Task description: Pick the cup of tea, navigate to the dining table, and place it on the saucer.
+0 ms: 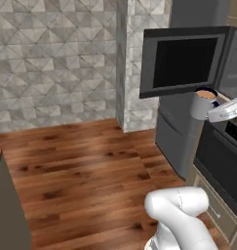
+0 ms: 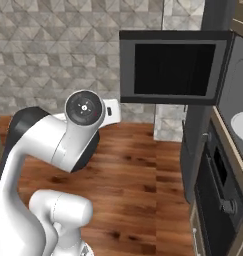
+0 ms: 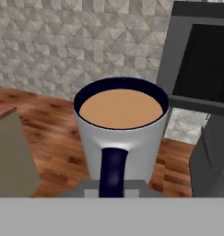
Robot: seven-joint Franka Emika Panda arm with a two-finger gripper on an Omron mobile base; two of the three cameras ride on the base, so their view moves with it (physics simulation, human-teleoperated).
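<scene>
Mostly hidden, the gripper (image 3: 114,186) clamps the cup of tea (image 3: 121,133) by its handle.

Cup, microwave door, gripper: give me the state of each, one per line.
Cup: upright, full of tea, held in the air by its handle.
Microwave door: swung open.
Gripper: shut on the cup handle.

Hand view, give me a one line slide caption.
Mug of tea held by its dark handle above the wooden floor.
</scene>
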